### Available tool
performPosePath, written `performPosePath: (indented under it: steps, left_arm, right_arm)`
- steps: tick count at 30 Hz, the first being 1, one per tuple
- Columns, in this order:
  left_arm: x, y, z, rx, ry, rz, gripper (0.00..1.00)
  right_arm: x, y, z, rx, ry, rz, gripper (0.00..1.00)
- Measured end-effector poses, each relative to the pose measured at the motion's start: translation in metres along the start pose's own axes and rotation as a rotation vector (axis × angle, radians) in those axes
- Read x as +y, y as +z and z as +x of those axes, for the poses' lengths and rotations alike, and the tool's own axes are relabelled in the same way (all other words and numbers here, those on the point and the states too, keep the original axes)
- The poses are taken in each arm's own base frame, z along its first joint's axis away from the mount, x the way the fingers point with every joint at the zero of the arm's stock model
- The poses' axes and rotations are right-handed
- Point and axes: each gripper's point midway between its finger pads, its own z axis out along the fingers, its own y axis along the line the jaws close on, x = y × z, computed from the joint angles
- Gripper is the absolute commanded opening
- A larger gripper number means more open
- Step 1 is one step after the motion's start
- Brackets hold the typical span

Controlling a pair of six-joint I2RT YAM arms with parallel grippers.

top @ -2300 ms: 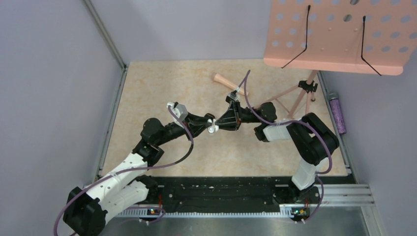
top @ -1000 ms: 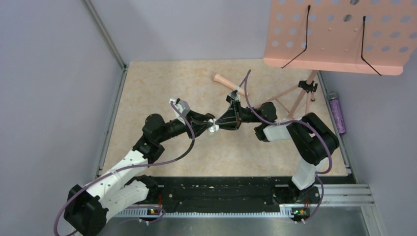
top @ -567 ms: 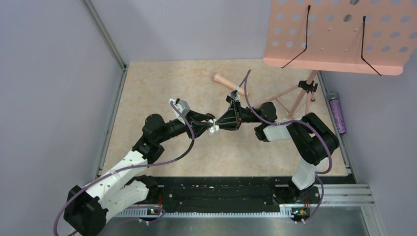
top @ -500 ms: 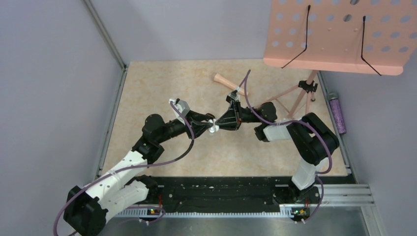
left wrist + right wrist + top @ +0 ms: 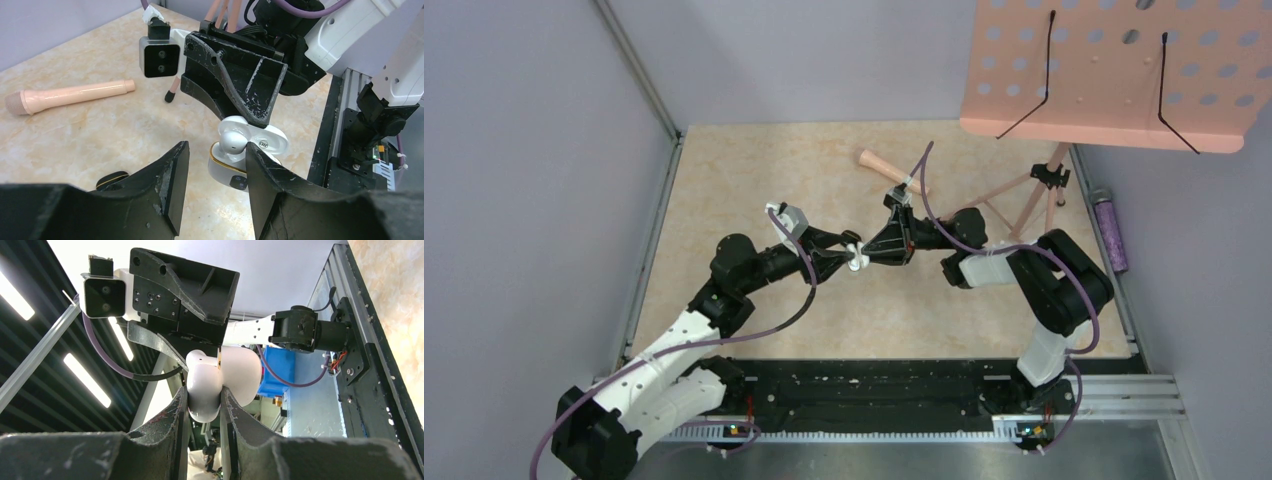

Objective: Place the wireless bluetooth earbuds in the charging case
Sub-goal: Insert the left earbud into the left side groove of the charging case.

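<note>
White charging case (image 5: 226, 171), lid open, is pinched mid-air in the tightly closed right gripper (image 5: 204, 391), one earbud (image 5: 233, 141) apparently seated inside — the left gripper (image 5: 215, 152), just before it, is part-open and empty — second earbud unseen, so likely halfway.

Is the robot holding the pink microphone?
No, the microphone lies flat on the table, with nothing gripping it.

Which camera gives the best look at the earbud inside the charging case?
The left wrist view: the earbud sits in the open charging case, close and unobstructed. The right wrist view shows only the case's white shell pinched in the right gripper, no earbud. The top view shows just a white speck.
</note>
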Motion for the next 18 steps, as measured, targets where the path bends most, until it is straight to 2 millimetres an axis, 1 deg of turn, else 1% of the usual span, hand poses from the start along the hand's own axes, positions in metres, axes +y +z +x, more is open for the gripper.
performPosePath:
  steps: [9,13,18]
  left_arm:
    - [0.0,-0.003,0.003,0.016,-0.003,-0.011,0.51]
    - [-0.001,-0.008,0.002,0.025,0.001,-0.021,0.54]
    - [-0.003,-0.013,-0.004,0.06,-0.006,-0.031,0.58]
  right_arm:
    - [0.0,0.0,0.0,0.001,-0.001,0.0,0.0]
    - [0.0,0.0,0.001,0.003,-0.008,-0.002,0.0]
    - [0.002,0.001,0.001,-0.001,-0.026,-0.011,0.0]
